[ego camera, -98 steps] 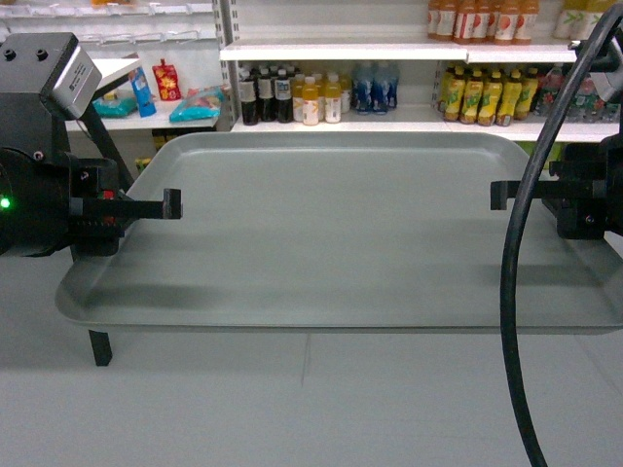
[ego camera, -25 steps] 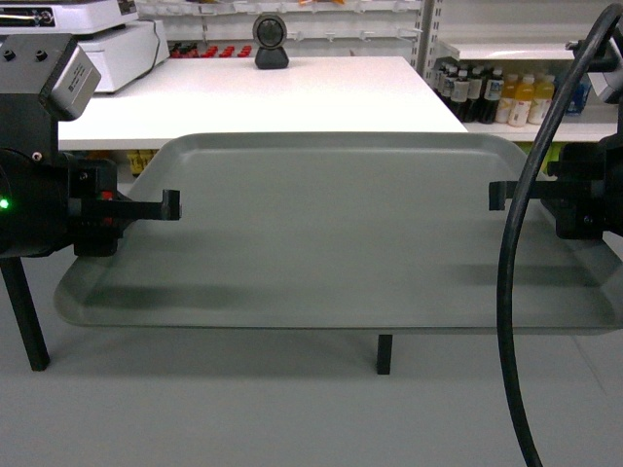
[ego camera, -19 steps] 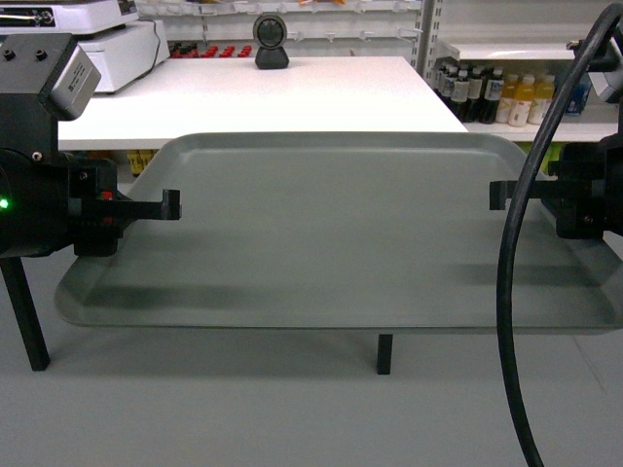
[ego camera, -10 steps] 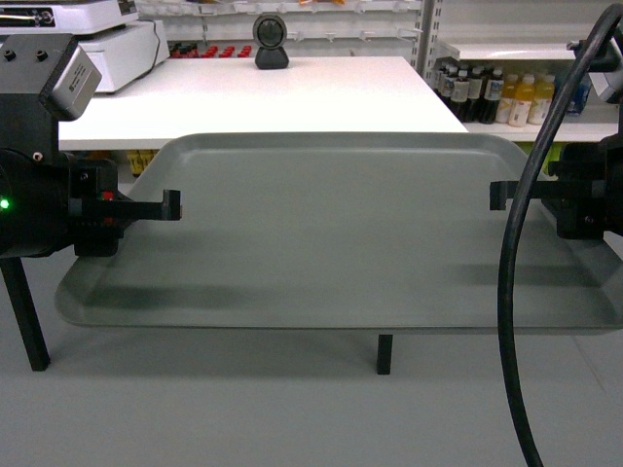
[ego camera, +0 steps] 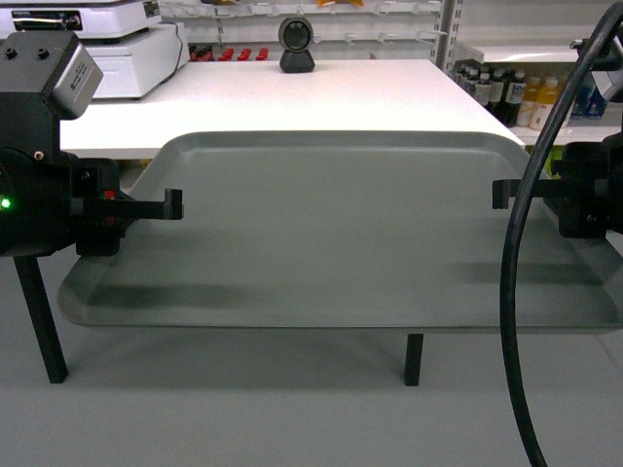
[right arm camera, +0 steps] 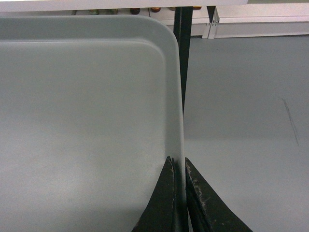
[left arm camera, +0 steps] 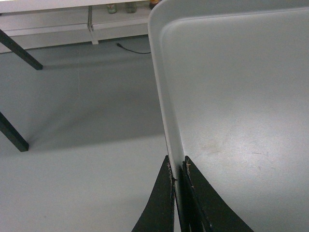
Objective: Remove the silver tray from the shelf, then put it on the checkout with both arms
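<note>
White checkout (ego camera: 321,92), camera (ego camera: 296,44) beyond silver tray (ego camera: 331,233).

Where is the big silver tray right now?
The silver tray fills the middle of the head view, held up between the left gripper and right gripper, just in front of the white checkout.

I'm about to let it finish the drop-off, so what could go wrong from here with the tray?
1. Each gripper, left and right, pinches only the thin rim of the silver tray; uneven arm motion could twist it loose.
2. The tray hangs over the floor, short of the checkout; its far edge might catch the counter's front edge.
3. Pushed too far, it could reach the small camera.
</note>
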### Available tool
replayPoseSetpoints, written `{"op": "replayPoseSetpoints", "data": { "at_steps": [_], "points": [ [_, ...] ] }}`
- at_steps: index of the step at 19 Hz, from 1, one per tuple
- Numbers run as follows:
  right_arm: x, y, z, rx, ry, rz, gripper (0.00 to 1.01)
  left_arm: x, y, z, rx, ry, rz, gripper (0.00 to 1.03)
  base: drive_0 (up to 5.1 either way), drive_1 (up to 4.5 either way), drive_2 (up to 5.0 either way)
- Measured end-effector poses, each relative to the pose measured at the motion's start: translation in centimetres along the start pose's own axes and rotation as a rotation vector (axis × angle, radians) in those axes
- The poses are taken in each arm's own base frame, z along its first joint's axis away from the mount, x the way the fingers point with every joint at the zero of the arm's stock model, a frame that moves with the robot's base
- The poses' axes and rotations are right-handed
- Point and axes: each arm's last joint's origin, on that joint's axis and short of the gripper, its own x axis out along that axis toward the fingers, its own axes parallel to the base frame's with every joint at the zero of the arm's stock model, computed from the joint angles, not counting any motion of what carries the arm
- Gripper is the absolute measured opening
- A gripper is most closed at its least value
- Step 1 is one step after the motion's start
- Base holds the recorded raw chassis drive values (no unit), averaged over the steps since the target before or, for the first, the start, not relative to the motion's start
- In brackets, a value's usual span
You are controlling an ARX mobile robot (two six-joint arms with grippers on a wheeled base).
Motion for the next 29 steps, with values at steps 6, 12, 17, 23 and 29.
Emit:
{"op": "replayPoseSetpoints", "data": {
  "at_steps": [6, 12, 17, 23, 29],
  "points": [
    [-0.07, 0.45, 0.01, -0.005, -0.002, 0.018, 0.03, 0.03, 0.39, -0.14, -0.001, 0.012, 0.008, 0.03, -1.8, 1.04, 0.0],
    [-0.02, 0.15, 0.01, -0.002, 0.000, 0.003, 0.03, 0.01, 0.13, -0.05, 0.002, 0.002, 0.003, 0.03, -0.1, -0.05, -0.1],
    [-0.03, 0.18, 0.01, -0.003, 0.000, 0.004, 0.03, 0.01, 0.13, -0.05, 0.002, 0.003, 0.003, 0.03, 0.0, 0.00, 0.0],
    [-0.03, 0.18, 0.01, -0.003, 0.000, 0.004, 0.03, 0.01, 0.13, -0.05, 0.002, 0.003, 0.003, 0.03, 0.0, 0.00, 0.0],
    [-0.03, 0.17, -0.04, -0.003, 0.003, 0.003, 0.03, 0.01, 0.13, -0.09, 0.002, 0.007, 0.004, 0.03, 0.1, 3.41, -3.2]
  ]
}}
